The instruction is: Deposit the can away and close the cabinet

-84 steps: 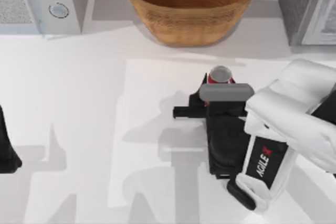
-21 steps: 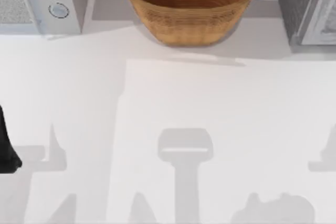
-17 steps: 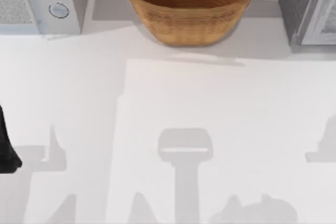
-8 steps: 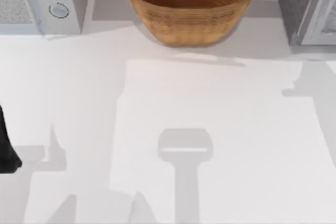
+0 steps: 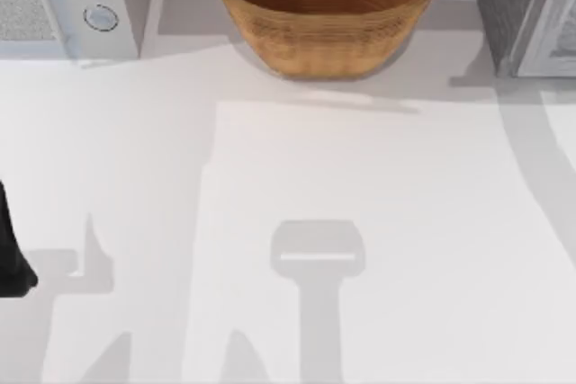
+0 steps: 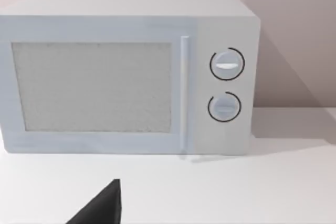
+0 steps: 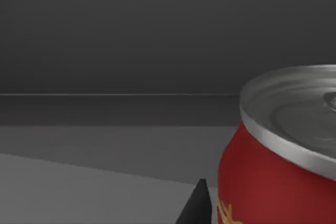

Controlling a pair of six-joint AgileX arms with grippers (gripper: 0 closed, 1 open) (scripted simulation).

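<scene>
The can (image 7: 278, 166), red with a silver top and a yellow mark low on its side, is upright and close up in the right wrist view. My right gripper (image 7: 262, 214) is shut on it, and one black fingertip (image 7: 198, 207) sits tight against its side. Behind the can are a dark grey wall (image 7: 115, 35) and floor. The grey cabinet (image 5: 515, 15) stands at the table's far right with its white door (image 5: 556, 38) beside it. My left gripper (image 5: 11, 263) is parked open at the left edge, facing the microwave.
A large wicker basket (image 5: 326, 15) stands at the back middle. A white microwave (image 5: 67, 2) with two dials sits at the back left, seen again as the microwave (image 6: 126, 77) in the left wrist view. A broad arm shadow (image 5: 540, 168) crosses the table's right side.
My right arm, with the can, has left the top view since five seconds ago. Its shadow moved up the right side toward the cabinet. The left arm has not moved.
</scene>
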